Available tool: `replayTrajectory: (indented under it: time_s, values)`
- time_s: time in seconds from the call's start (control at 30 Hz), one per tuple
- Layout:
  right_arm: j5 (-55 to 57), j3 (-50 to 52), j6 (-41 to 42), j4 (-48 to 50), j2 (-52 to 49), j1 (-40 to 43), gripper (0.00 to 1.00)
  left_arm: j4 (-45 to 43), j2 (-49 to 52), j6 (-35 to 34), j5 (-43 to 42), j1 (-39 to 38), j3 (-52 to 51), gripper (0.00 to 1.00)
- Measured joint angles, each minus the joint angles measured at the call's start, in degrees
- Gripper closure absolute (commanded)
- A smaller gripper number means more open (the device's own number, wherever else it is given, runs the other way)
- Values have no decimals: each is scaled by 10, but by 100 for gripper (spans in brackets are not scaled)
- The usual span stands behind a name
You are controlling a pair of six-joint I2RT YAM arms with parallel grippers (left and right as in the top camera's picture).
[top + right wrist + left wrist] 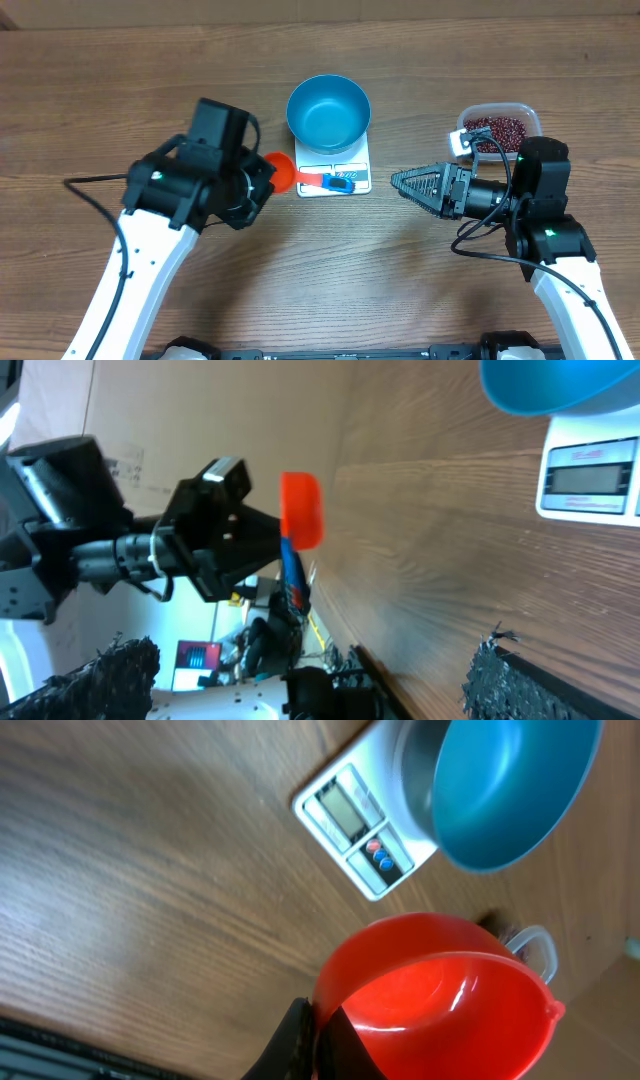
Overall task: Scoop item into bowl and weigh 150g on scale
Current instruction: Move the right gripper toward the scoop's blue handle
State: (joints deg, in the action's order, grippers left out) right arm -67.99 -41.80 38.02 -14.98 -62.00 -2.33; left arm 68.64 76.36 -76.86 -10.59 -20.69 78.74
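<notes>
Clasping red scoop (284,171), left pincer (267,175) beside scale (358,160).

Brown wood-grain desk in even indoor light

The desk (320,290) fills the overhead view, its grain running left to right, with soft, faint shadows and a pale strip (320,8) along the far edge. A black rail (350,352) lies along the near edge. In the right wrist view a tan panel (200,410) with faint print stands beyond the desk, beside bright, blurred clutter (200,660) too unclear to identify.
</notes>
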Motion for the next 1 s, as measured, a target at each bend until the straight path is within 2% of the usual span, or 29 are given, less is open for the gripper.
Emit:
replayTrajectory:
  time_s: [0.37,1.0]
  values:
    - [-3,0,14,4,0,-12,0,-71,22,-59,-10,-73,0,96]
    - [7,0,14,5,0,-20,0,-74,22,-187,-10,-132,0,96]
